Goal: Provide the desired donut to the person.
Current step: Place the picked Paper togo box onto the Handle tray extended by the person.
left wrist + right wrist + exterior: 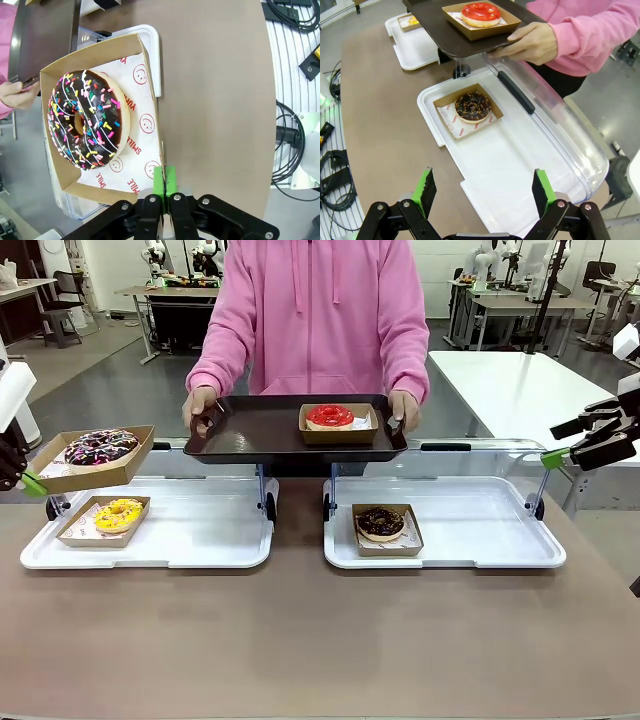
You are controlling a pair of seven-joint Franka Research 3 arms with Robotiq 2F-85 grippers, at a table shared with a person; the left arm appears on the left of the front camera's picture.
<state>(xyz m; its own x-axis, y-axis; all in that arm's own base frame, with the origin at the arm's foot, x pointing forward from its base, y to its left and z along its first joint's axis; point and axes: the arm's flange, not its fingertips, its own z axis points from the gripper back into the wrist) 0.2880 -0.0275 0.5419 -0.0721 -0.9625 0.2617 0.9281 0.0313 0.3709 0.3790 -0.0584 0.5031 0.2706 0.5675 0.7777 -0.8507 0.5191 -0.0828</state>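
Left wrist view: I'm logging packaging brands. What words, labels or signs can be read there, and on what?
"SMILE": red, repeated on the white paper liner under the sprinkled donut in the cardboard tray.
Red smiley-face circles: on the same liner.
A red word at the donut's edge: partly hidden, cannot be read.

I see bare room on the dark tray (250,430) left of the red donut's box (338,424). Opened clear lids (480,455) line the white trays' (240,555) far edges beneath it. The near table (300,640) lies bare.
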